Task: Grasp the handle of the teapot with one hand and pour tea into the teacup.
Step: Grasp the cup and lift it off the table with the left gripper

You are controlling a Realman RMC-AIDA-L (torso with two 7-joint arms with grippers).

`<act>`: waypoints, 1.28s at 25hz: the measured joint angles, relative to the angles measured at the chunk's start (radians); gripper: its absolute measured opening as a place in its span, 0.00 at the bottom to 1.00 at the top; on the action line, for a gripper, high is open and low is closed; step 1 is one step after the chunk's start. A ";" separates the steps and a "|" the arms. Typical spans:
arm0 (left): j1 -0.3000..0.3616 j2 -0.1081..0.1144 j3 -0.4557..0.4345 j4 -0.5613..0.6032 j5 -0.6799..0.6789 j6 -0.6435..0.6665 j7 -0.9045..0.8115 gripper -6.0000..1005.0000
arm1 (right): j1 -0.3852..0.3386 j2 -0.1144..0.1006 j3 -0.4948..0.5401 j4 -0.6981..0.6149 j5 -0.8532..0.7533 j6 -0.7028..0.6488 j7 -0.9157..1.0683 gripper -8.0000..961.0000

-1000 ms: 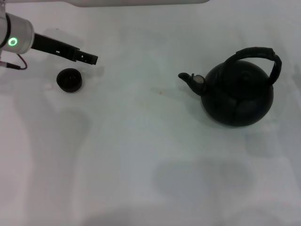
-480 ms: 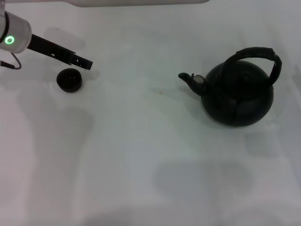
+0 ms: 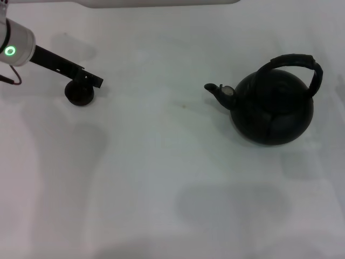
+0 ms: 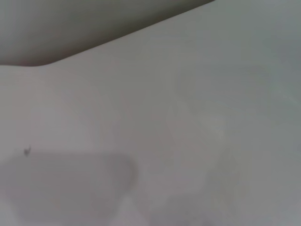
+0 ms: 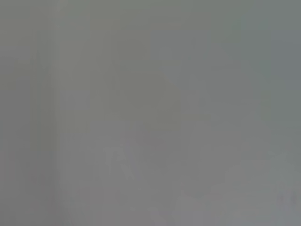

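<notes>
The matte-black teapot (image 3: pixel 272 110) stands upright on the white table at the right, its short spout (image 3: pixel 214 89) pointing left. Its thick black arched handle (image 3: pixel 294 60) spans the top, with nothing touching it. The tiny black teacup (image 3: pixel 79 94) sits at the far left. My left gripper (image 3: pixel 96 81) reaches in from the upper left and its black tip overlaps the cup's upper right rim. I cannot tell whether it touches the cup. No tea shows. My right gripper is out of view. The two wrist views show neither teapot nor cup.
The white table (image 3: pixel 161 172) spreads between cup and teapot, with a small brown speck (image 3: pixel 183 106) near its middle. The left wrist view shows bare table surface (image 4: pixel 188 141) and its far edge against a dark background (image 4: pixel 70 28).
My left gripper has moved down and a little left, from above and to the right of the teacup to over its rim. The teapot has not moved.
</notes>
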 joint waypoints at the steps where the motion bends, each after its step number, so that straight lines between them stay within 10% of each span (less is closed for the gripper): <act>1: 0.000 0.000 0.000 0.000 0.001 -0.001 -0.001 0.86 | 0.000 0.000 0.000 -0.001 0.000 0.000 0.000 0.91; 32: 0.002 -0.004 0.000 0.031 0.047 -0.028 0.001 0.86 | -0.002 0.003 -0.007 -0.012 0.000 0.000 0.002 0.91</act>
